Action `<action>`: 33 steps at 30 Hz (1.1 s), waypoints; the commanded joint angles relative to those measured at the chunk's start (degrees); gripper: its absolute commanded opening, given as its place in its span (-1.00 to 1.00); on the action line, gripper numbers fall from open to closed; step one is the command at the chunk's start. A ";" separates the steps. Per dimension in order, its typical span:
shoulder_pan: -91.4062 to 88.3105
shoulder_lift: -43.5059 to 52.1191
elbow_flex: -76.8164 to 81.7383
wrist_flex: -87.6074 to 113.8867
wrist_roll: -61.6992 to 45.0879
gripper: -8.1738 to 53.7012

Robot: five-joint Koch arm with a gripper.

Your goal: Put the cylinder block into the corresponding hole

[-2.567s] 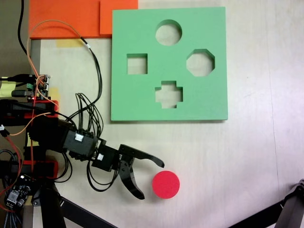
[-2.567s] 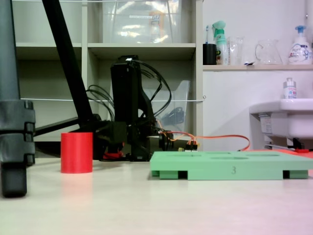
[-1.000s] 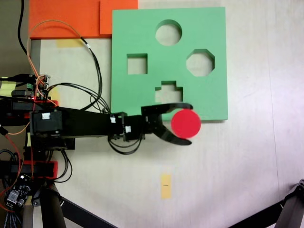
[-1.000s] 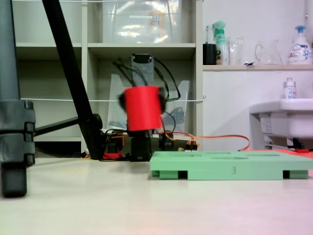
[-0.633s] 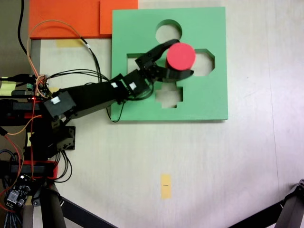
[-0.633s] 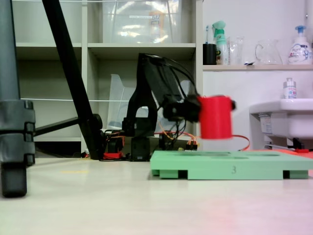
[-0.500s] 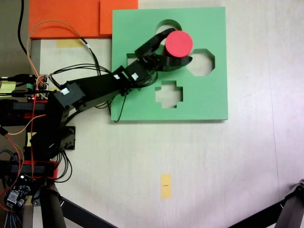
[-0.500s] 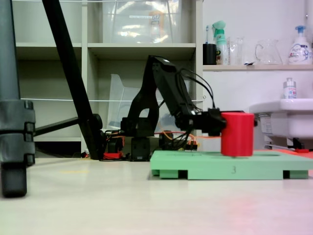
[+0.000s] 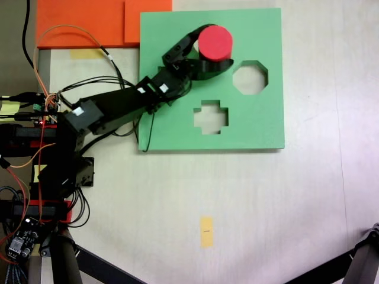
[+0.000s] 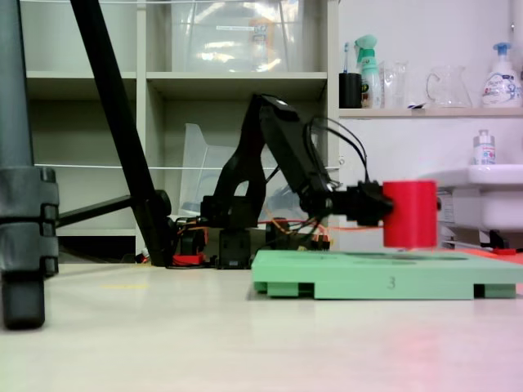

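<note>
The red cylinder block [image 9: 215, 42] [image 10: 410, 214] hangs upright in my gripper [image 9: 214, 45], which is shut on it, its black fingers curving round both sides. Seen from above, the block covers the round hole of the green foam board [image 9: 260, 118], so that hole is hidden beneath it. From the side, the block's underside floats a little above the board's top [image 10: 384, 271]. The arm [image 9: 112, 109] stretches from the left across the board's upper left part.
The board also has an octagonal cutout [image 9: 249, 77] and a cross cutout [image 9: 211, 115]; its square cutout lies under the arm. Orange foam sheets [image 9: 83, 22] lie at the top left. A yellow tape strip [image 9: 206, 231] marks the table below. A tripod leg [image 10: 23, 204] stands near the left in a fixed view.
The gripper carried the red block from the table up over the board, then further toward the round hole. In the last half second it rose slightly and shifted up-left in the top-down view.
</note>
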 commanded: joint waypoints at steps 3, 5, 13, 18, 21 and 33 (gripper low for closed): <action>-0.97 19.60 7.38 -0.79 0.88 -0.14; -0.97 24.17 11.60 0.26 0.88 -0.14; -0.09 40.52 26.46 5.89 0.97 -0.14; 0.26 33.57 20.92 5.01 0.79 -0.14; -0.09 25.49 14.59 3.16 0.70 -0.13; -2.90 -3.25 -7.47 -1.05 0.88 -0.13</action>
